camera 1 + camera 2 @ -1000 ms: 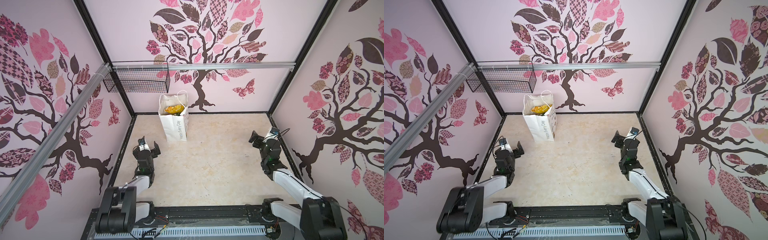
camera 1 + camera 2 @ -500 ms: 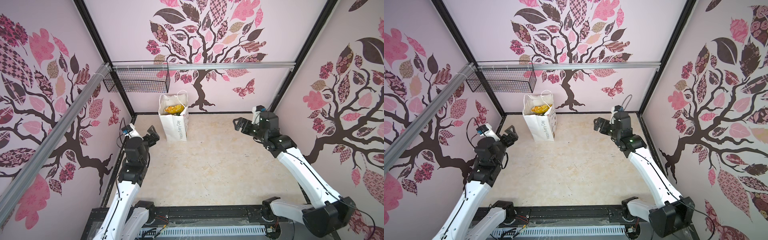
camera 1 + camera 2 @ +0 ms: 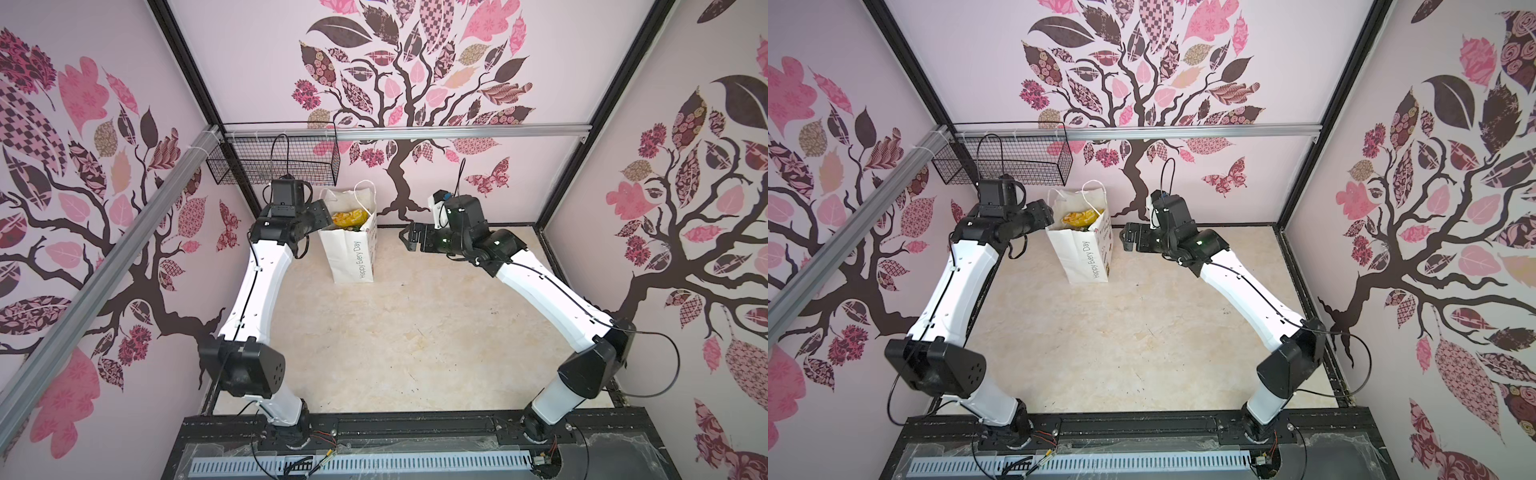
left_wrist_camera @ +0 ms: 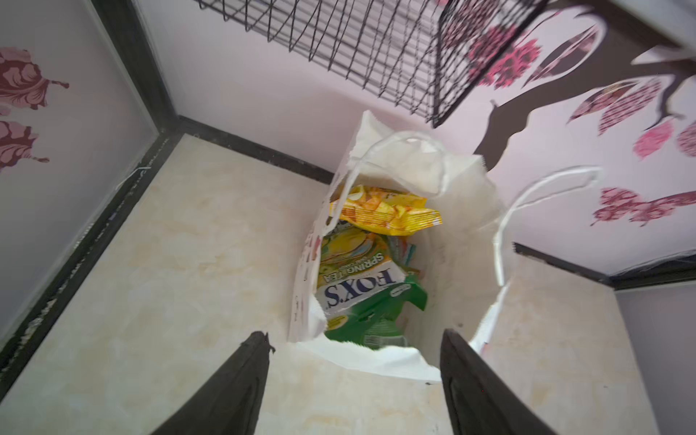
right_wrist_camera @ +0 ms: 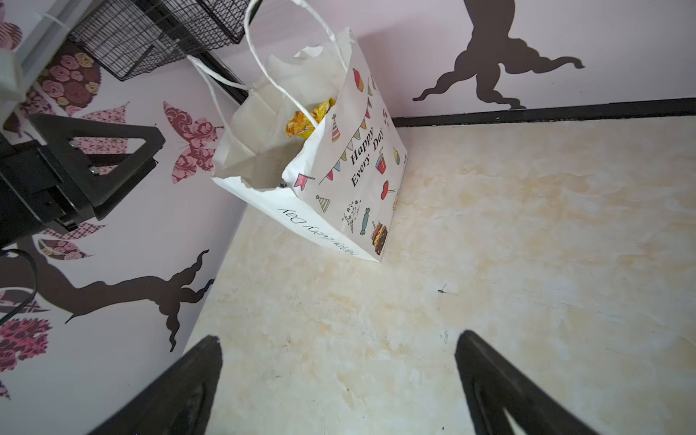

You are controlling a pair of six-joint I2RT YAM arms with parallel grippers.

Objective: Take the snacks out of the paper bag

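The left pincer (image 3: 322, 215) hangs with its fingers spread and nothing between them, right at the top edge of the paper bag (image 3: 354, 257), which stands upright by the back wall with its mouth facing up. The snacks (image 3: 351, 217) lie just ahead of this pincer and below it, standing on end inside the bag, so I judge the reach goes down along the bag's tall axis. The right pincer (image 3: 405, 240), also spread wide and empty, faces the bag from its far side, with clear floor between them, so the left arm is the nearer. The left wrist view looks deepest into the mouth, showing a yellow-orange packet (image 4: 384, 211) on top, a "FOX'S" packet (image 4: 357, 280) beneath it and a cord handle (image 4: 408, 138) looped above. The right wrist view shows mostly the bag's printed side.
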